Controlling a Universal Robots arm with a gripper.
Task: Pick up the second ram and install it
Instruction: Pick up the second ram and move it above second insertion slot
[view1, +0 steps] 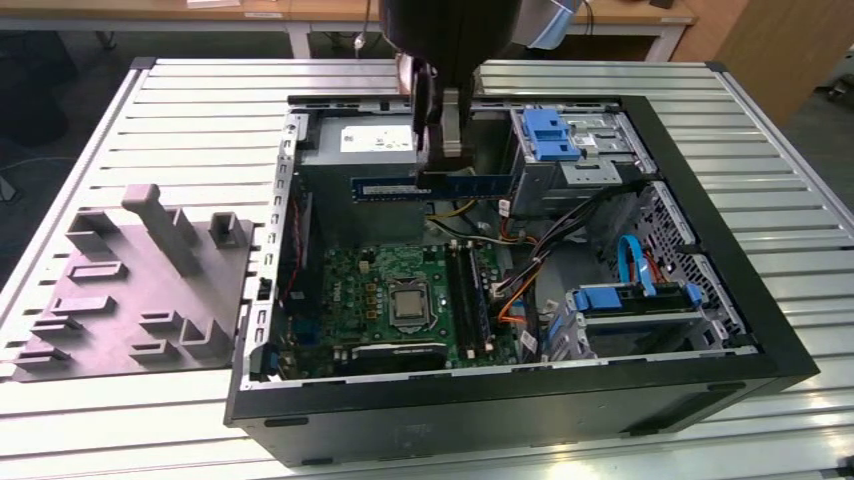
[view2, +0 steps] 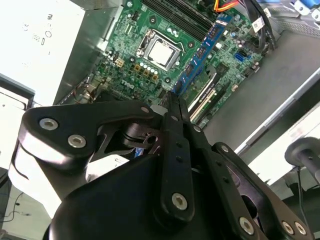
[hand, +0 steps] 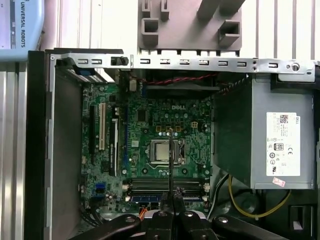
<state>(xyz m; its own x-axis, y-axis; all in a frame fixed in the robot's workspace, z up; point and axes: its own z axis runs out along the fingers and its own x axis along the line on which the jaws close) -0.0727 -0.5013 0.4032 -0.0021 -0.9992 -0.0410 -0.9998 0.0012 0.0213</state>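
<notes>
ram sticks: two, blue (view1: 387, 189), one seated in the ram slots, the other held level in the air above the open case, over the motherboard and clear of the board below. In the second wrist view it juts out past the fingertips (view2: 205, 47).
gripper: one (view1: 441, 178); its two fingers are pressed together on the held ram stick near the stick's middle, both ends sticking out free.
ram slots: a bank of long parallel slots (view1: 467, 288) just beside the processor socket. How many there are, I cannot tell.
motherboard: one, green (view1: 360, 290), lying flat on the floor of the case.
processor socket: one, with a silver square (view1: 404, 301) at its centre.
power supply: one grey box (view1: 360, 145) at the far end of the case.
drive brackets: two with blue plastic, one (view1: 551, 135) at the far end and one (view1: 617, 299) on the exterior view's right.
computer case: one, black (view1: 507, 410), side panel off, lying on the table.
fixture: one grey moulded block (view1: 134, 290), beside the case on the exterior view's left.
table: one, of slatted metal (view1: 200, 110).
</notes>
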